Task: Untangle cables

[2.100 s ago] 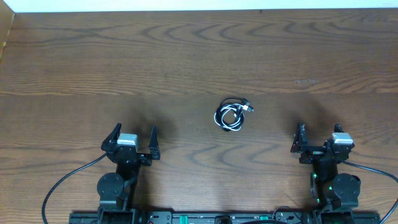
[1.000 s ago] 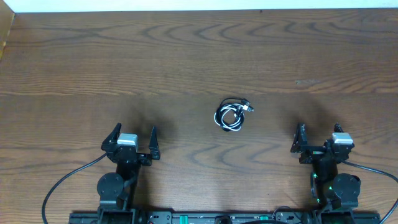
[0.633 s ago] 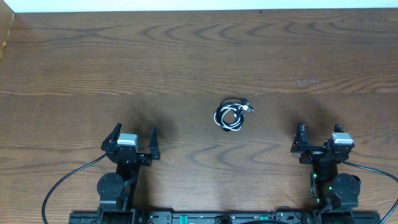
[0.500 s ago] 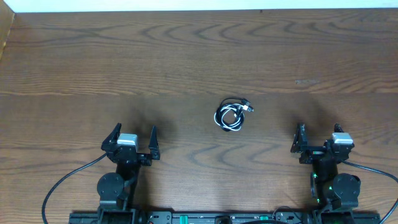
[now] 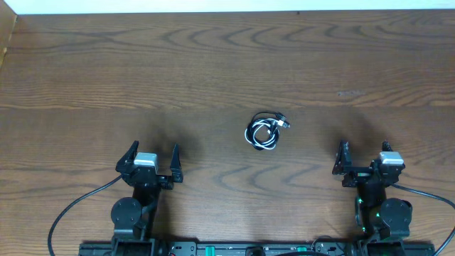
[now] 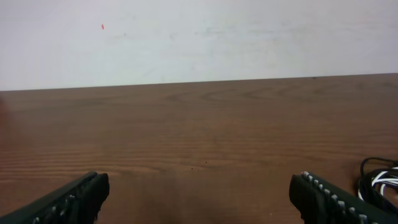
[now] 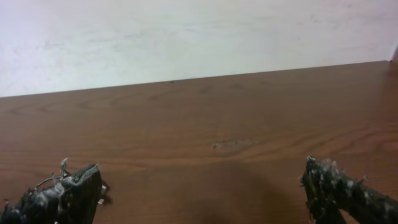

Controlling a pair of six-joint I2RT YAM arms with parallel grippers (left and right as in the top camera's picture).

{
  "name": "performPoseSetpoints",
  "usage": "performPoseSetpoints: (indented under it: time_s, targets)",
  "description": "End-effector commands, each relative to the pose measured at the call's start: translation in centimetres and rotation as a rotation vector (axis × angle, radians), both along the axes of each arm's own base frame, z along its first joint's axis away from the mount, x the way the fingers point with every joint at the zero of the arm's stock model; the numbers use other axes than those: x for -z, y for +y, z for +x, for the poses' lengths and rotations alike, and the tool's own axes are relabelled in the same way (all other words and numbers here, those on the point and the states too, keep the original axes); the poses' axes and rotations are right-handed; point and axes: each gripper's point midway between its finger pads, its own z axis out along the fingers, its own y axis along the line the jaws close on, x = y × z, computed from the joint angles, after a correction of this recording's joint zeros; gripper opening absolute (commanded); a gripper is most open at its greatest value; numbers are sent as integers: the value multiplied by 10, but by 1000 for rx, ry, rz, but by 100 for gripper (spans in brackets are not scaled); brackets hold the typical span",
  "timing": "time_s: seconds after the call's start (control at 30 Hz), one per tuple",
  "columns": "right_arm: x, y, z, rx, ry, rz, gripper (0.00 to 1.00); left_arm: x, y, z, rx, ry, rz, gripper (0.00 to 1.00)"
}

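The white and black cables (image 5: 265, 131) lie coiled together in a small tangle at the middle of the wooden table. Part of the tangle shows at the right edge of the left wrist view (image 6: 380, 184) and behind the left finger in the right wrist view (image 7: 56, 182). My left gripper (image 5: 153, 158) is open and empty at the front left, well apart from the tangle. My right gripper (image 5: 364, 156) is open and empty at the front right, also apart from it.
The wooden table (image 5: 227, 64) ends at a white wall at the back. The thicker black arm cables (image 5: 75, 206) trail off near the front edge by both arm bases.
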Motion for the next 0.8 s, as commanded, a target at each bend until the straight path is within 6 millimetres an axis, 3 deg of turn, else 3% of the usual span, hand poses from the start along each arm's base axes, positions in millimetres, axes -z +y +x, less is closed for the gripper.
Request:
performPoseSetpoints:
  time_s: [0.0,0.5,0.6,0.77]
  targets:
    - [0,-1,0,5,-3,-3,99,14,-4,-2,26,46,13,97]
    - [0,20,-2,-114,3,58,99,14,-5,-2,24,51,-39,97]
    - [3,20,-1,-111,16,58,99,13,-5,-2,12,63,-134,97]
    - [17,21,1,-110,80,90,99,11,-5,-5,9,93,-143,97]
